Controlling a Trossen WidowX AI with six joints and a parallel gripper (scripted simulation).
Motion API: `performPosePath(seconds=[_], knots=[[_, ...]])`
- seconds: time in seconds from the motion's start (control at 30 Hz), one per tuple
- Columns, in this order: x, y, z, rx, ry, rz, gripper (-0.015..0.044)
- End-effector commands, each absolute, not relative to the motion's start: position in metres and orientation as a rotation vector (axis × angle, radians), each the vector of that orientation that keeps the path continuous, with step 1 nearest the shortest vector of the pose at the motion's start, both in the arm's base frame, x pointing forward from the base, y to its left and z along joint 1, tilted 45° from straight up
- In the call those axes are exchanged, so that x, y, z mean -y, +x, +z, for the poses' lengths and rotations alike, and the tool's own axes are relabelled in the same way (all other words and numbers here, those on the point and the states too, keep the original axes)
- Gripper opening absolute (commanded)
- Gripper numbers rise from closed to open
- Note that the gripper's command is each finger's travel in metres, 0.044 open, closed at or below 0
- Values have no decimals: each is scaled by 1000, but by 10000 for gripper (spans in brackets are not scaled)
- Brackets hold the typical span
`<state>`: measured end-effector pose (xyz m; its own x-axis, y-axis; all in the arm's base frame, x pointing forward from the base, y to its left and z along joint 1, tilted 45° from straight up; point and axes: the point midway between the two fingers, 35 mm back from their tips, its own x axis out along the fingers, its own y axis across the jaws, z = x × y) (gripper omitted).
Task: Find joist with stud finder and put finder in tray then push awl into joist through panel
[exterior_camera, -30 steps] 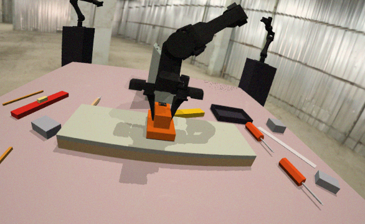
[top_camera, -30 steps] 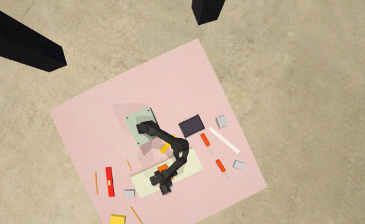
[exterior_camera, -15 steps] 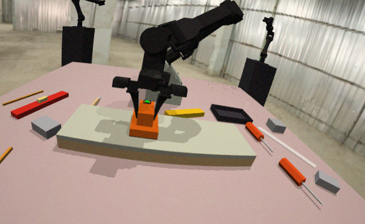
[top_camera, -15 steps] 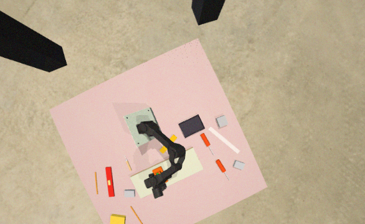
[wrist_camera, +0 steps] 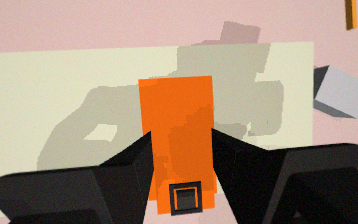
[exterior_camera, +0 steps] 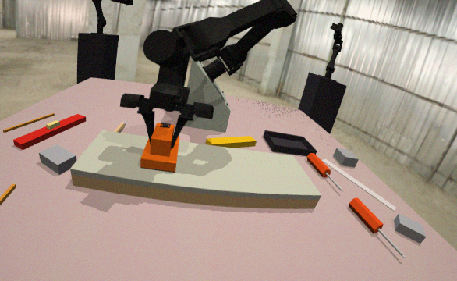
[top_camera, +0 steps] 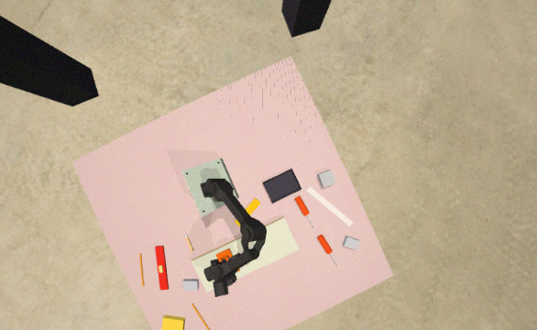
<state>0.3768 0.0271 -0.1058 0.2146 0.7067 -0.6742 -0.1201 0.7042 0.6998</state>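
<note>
The orange stud finder [top_camera: 224, 255] [exterior_camera: 159, 161] [wrist_camera: 177, 110] is upright on or just over the pale floor panel [top_camera: 273, 243] [exterior_camera: 260, 175] [wrist_camera: 10, 100], left of its middle in the exterior view. My gripper [exterior_camera: 161, 144] [wrist_camera: 179, 131] is shut on its raised body. A small dark square [exterior_camera: 164, 125] [wrist_camera: 185, 198] with an orange outline inside shows on its top. The black tray [top_camera: 281, 185] [exterior_camera: 289, 143] is empty. Two similar red-orange-handled tools with thin metal shafts, one nearer the tray [top_camera: 301, 206] [exterior_camera: 318, 165] and one farther off [top_camera: 324, 244] [exterior_camera: 365, 215], lie right of the panel; I cannot tell them apart.
A yellow bar [top_camera: 253, 206] [exterior_camera: 232, 141] lies behind the panel. A grey block [top_camera: 191, 284] [exterior_camera: 58, 158] [wrist_camera: 344, 92] and a red level [top_camera: 161, 268] [exterior_camera: 50, 131] lie left of it. A white strip [top_camera: 329, 206] [exterior_camera: 359, 184] and two grey blocks lie at the right.
</note>
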Motion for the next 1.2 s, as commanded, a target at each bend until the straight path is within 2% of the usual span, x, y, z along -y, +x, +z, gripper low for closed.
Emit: performPosePath(seconds=[0.0, 1.17], knots=[[-18, 378, -115, -1231, 572, 621, 0], [52, 391, -183, -1229, 566, 619, 0]])
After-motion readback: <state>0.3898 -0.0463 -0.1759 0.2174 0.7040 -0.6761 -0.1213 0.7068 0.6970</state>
